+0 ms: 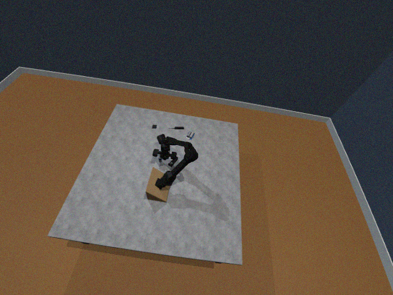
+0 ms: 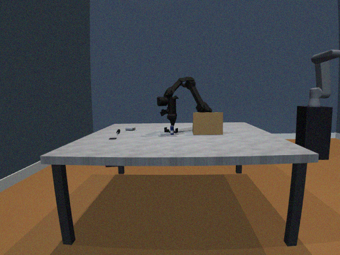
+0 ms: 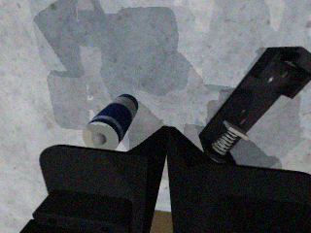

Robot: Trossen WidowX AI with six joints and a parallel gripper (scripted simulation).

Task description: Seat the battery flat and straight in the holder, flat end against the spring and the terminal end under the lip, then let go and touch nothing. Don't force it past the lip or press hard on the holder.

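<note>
The blue and white battery [image 1: 159, 160] [image 2: 171, 130] [image 3: 116, 116] stands upright on the table, its pale end with a round grey terminal facing up. The black holder [image 1: 173, 160] [image 2: 176, 130] [image 3: 246, 99] lies on the table beside it, apart from it. In the wrist view the holder's coil spring [image 3: 225, 144] is at the near end and its lip [image 3: 297, 73] at the far upper right. No battery shows inside it. My gripper [image 1: 164, 158] [image 2: 172, 125] [image 3: 168, 132] is shut and empty, pointing down, its tips between battery and holder in the wrist view.
The arm's base is on a tan box [image 1: 155, 187] [image 2: 207, 123]. Farther off lie a screwdriver [image 1: 179, 128] [image 2: 118, 131], a small dark square [image 1: 154, 126] [image 2: 112, 138] and a pale item with cylinders [image 1: 190, 134] [image 2: 130, 128]. A grey arm [image 2: 325, 79] stands beyond the table.
</note>
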